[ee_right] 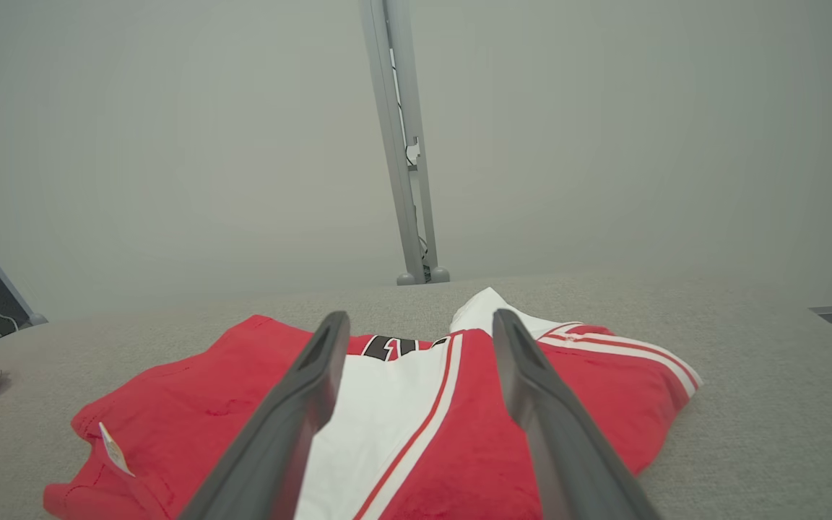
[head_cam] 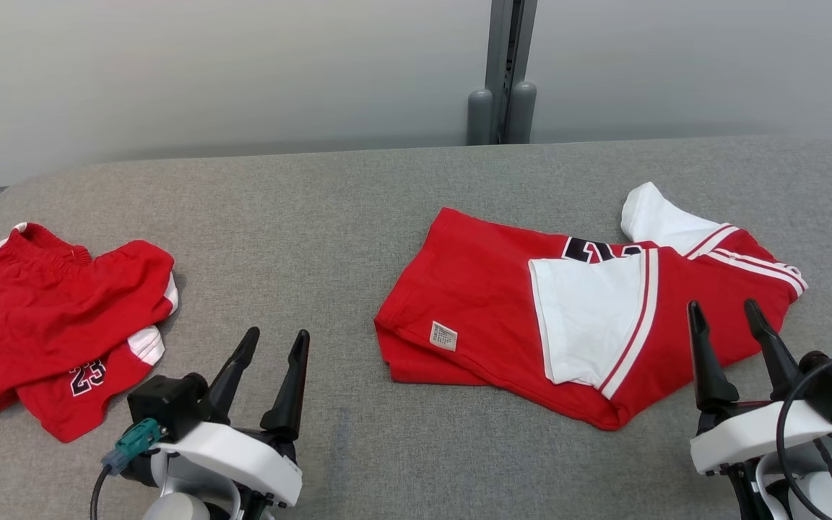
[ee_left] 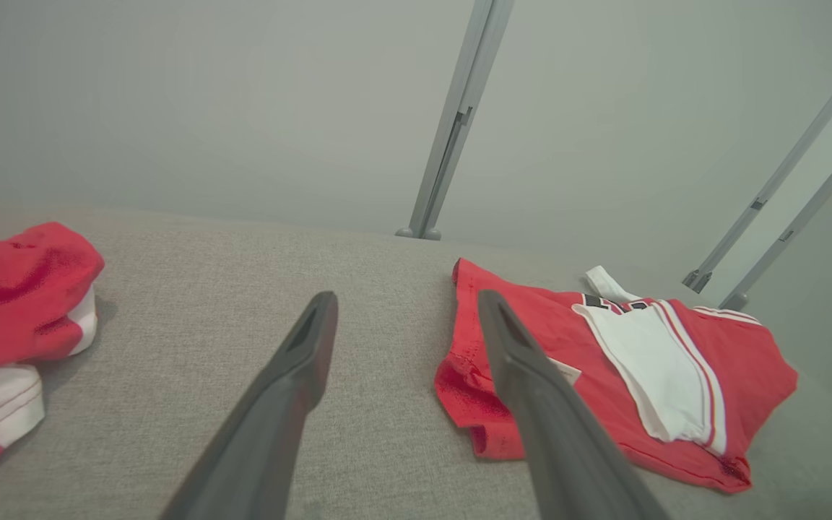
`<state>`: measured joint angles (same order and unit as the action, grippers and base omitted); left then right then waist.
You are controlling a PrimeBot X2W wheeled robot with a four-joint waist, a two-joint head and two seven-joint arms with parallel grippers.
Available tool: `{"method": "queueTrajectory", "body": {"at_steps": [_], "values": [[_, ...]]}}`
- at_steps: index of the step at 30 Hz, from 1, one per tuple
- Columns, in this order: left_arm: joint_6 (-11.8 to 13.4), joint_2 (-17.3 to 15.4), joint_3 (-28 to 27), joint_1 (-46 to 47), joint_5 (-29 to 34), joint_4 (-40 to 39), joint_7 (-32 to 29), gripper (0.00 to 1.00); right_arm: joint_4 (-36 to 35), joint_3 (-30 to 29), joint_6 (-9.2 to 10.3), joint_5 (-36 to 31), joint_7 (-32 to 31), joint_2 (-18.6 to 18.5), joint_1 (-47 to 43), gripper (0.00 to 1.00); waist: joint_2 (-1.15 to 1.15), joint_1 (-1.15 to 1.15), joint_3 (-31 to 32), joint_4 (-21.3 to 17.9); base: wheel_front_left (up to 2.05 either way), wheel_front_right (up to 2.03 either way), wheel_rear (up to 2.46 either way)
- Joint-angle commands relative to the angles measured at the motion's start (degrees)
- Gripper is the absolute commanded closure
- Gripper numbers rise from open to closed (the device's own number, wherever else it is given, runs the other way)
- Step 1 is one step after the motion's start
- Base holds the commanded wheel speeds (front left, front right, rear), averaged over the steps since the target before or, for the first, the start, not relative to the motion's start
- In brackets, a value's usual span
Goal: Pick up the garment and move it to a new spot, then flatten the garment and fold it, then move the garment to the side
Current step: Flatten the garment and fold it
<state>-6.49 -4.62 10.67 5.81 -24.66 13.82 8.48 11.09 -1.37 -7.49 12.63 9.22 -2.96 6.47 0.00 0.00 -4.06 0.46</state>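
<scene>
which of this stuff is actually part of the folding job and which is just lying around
In the job, most likely:
- crumpled red and white jersey shirt, in front of the open right hand
- open left hand, holding nothing

Just lying about:
- rumpled red shorts with white trim, at the left end of the grey fabric table
- grey metal post behind the table

The head view looks forward and down from above the near edge of the grey table (head_cam: 358, 188), taking in its width up to the pale wall (head_cam: 243, 72). Both wrist views sit low and close over the tabletop, facing that wall. All 3 share the red jersey (head_cam: 481, 289) and the grey post (head_cam: 503, 65); the right wrist view is nearest the jersey
</scene>
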Motion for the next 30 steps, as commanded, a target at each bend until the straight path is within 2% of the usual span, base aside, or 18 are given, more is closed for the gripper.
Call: {"method": "queueTrajectory", "body": {"at_steps": [1, 5, 16, 22, 30], "values": [[-0.1, -0.3, 0.2, 0.8, -0.1, 0.3, -0.6, 0.0, 0.2, 0.0, -0.02, 0.2, -0.4, -0.5, 0.7, 0.0, 0.0, 0.0, 0.0, 0.1, 0.0, 0.0, 0.0], [-0.2, 0.1, 1.8, 2.8, -1.8, 1.3, -5.8, 0.0, 2.2, 1.5, -0.02, 1.1, -2.7, -0.4, 2.8, 0.0, 0.0, 0.0, 0.1, 0.0, 0.0, 0.0, 0.0], [-0.4, 0.6, 4.8, 7.3, -4.6, 3.2, -10.8, 0.0, 9.2, 5.2, -0.02, 3.0, -8.3, -2.5, 11.8, 0.0, 0.0, 0.0, -1.8, -0.1, 0.0, 0.0, 0.0], [-0.6, 0.9, 6.7, 11.6, -5.5, 6.2, -11.8, 0.0, 14.7, 8.0, -0.02, 4.6, -11.8, -3.1, 18.7, 0.0, 0.0, 0.0, -3.6, 0.7, 0.0, 0.0, 0.0], [-0.9, 1.1, 9.2, 14.3, -6.6, 8.6, -10.2, 0.0, 25.4, 13.5, -0.02, 6.9, -14.8, -3.6, 27.2, 0.0, 0.0, 0.0, -6.0, 2.6, 0.0, 0.0, 0.0]]}}
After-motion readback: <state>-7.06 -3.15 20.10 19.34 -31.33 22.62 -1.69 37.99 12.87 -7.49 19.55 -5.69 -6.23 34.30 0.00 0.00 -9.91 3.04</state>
